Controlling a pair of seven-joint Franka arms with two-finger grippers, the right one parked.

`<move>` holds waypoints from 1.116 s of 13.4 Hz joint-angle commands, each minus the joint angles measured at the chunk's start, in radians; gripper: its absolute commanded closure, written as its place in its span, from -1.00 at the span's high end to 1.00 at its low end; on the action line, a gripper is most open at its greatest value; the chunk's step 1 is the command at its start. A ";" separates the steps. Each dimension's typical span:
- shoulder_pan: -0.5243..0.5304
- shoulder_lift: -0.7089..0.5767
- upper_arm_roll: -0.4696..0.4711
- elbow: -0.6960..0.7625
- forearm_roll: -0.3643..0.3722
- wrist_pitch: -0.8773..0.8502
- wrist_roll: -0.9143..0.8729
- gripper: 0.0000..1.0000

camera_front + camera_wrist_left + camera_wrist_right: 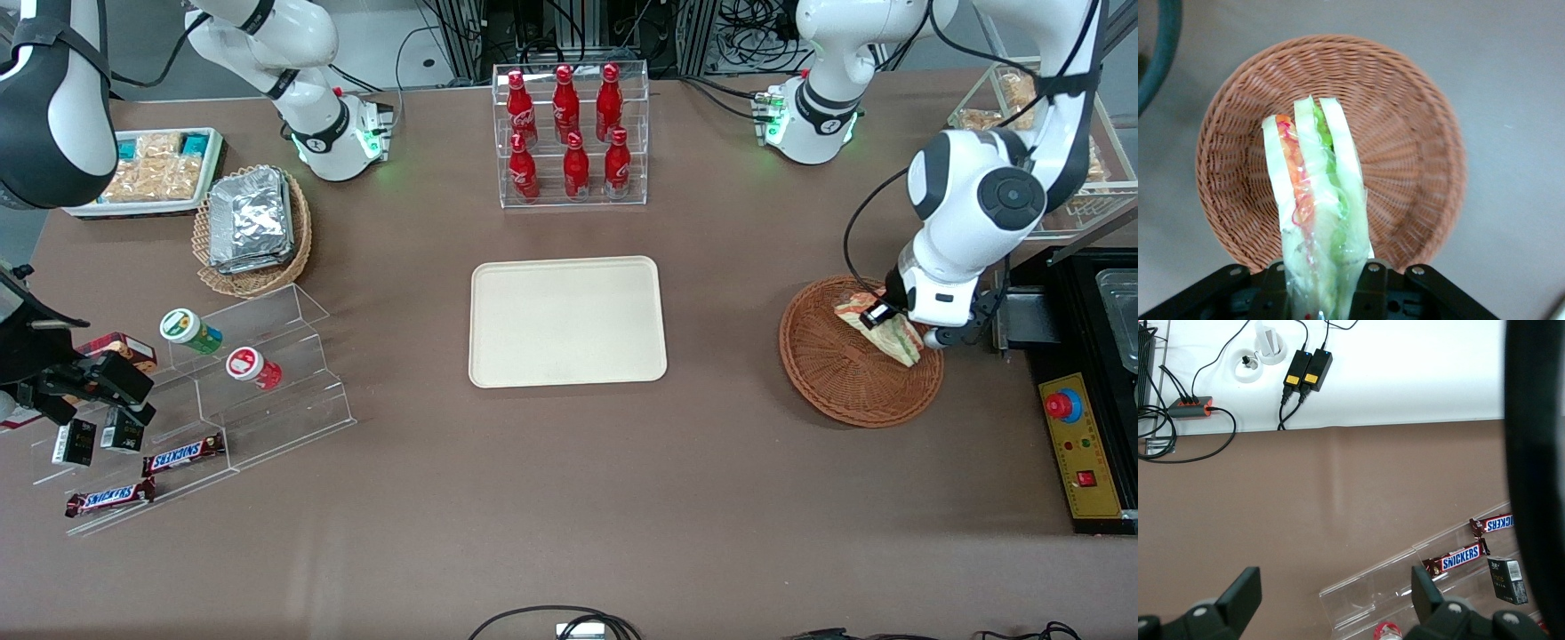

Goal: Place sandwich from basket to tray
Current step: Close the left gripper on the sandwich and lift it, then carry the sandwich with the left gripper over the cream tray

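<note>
My left gripper (889,322) is shut on the sandwich (876,327), a white-bread wedge with orange and green filling in clear wrap. It holds the wedge over the reddish-brown wicker basket (836,373), at the working arm's end of the table. In the left wrist view the sandwich (1315,193) stands between the black fingers (1373,288), gripper (1321,288), with the basket (1411,153) below it. The cream tray (567,320) lies at the table's middle with nothing on it.
A clear rack of red bottles (569,133) stands farther from the front camera than the tray. A tan basket of foil packs (253,227), a white snack tray (156,173) and a clear stepped shelf (258,391) lie toward the parked arm's end. A yellow control box (1080,444) sits beside the basket.
</note>
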 commanded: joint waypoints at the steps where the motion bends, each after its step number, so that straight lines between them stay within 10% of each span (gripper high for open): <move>1: -0.004 0.037 -0.112 0.117 0.015 -0.082 0.015 -1.00; 7: -0.036 0.147 -0.338 0.221 0.090 -0.054 0.108 -1.00; 15: -0.275 0.367 -0.344 0.287 0.139 0.035 0.064 -1.00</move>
